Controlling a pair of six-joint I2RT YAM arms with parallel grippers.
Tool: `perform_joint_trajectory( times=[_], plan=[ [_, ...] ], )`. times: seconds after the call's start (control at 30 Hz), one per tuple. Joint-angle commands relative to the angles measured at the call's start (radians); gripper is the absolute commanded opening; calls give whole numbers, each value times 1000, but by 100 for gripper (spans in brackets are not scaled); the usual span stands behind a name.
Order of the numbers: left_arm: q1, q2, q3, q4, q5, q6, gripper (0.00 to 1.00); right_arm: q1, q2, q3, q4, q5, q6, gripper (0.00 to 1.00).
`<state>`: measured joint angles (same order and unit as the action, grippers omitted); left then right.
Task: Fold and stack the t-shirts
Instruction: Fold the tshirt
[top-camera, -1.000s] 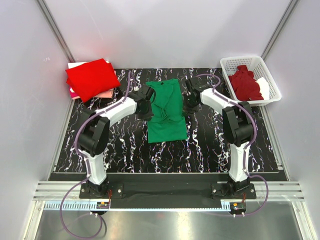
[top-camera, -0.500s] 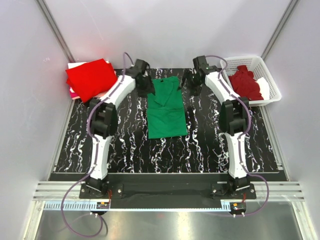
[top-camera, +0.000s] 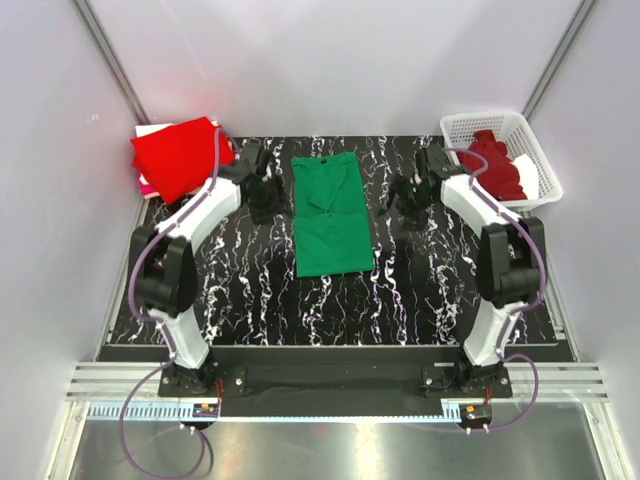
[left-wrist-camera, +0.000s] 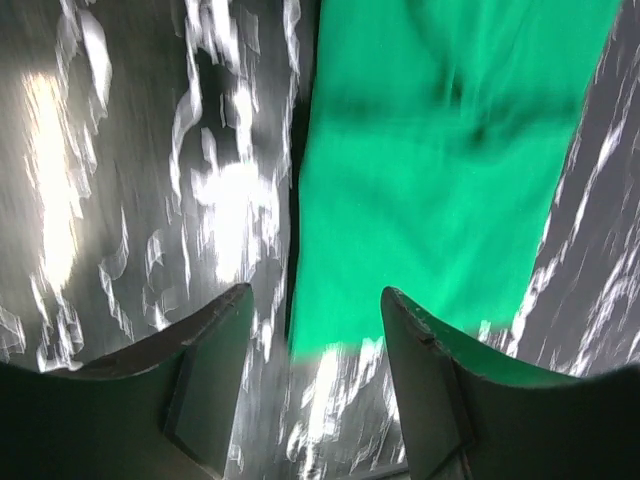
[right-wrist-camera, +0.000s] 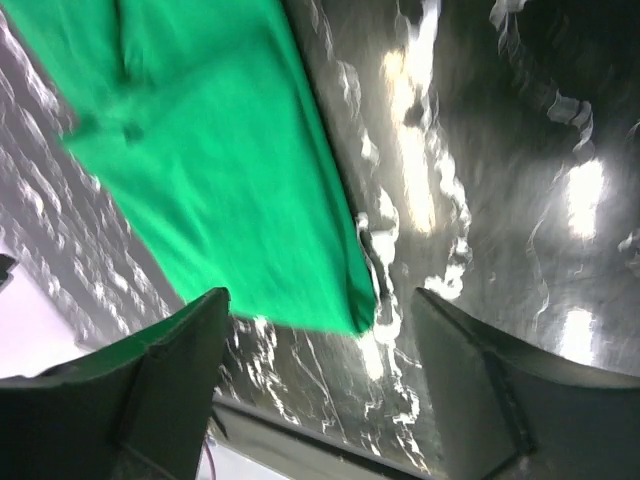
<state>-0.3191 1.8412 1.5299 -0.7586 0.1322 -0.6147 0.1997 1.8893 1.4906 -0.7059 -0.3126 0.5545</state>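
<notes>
Since a second ago both arms have let go of the green t-shirt (top-camera: 332, 215) and swung outward, and the bunched cloth now lies smoothed into a long folded rectangle on the black marbled tabletop (top-camera: 250, 290). The left end effector (top-camera: 264, 203) hangs just beside the shirt's left edge, jaws parted and empty. In its wrist view the green cloth (left-wrist-camera: 450, 180) lies ahead of the fingers (left-wrist-camera: 210, 370) and apart from them. The right end effector (top-camera: 398, 208) stands a little off the shirt's right edge, released as well, with nothing between its fingers (right-wrist-camera: 480, 380). The red t-shirt (top-camera: 180, 155) sits folded at the far left corner. The maroon t-shirt (top-camera: 492, 165) lies crumpled in the basket (top-camera: 455, 125).
</notes>
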Motion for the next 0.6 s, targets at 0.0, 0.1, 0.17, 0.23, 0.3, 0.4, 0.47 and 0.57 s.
perform_joint_trajectory(
  times=[0.0, 0.1, 0.17, 0.23, 0.3, 0.4, 0.47, 0.57],
  plan=[
    [-32, -175, -206, 139, 10, -37, 59, 3, -133, -200, 153, -110, -11, 79],
    [-64, -282, -384, 220, 12, -74, 59, 4, -188, -346, 209, -164, -19, 73],
    [-77, -339, -462, 275, 10, -94, 59, 7, -203, -418, 236, -177, -25, 70],
    [-93, -365, -551, 323, 15, -118, 59, 9, -199, -447, 250, -180, -33, 66],
    [-104, -385, -609, 346, 9, -134, 59, 12, -190, -470, 267, -195, -38, 65],
    [-120, -395, -649, 384, 9, -148, 59, 23, -156, -469, 290, -217, -42, 63],
    [-121, -398, -674, 404, 10, -152, 59, 32, -128, -458, 296, -221, -47, 62],
    [-126, -407, -706, 427, 10, -160, 58, 53, -102, -451, 309, -224, -48, 62]
  ],
)
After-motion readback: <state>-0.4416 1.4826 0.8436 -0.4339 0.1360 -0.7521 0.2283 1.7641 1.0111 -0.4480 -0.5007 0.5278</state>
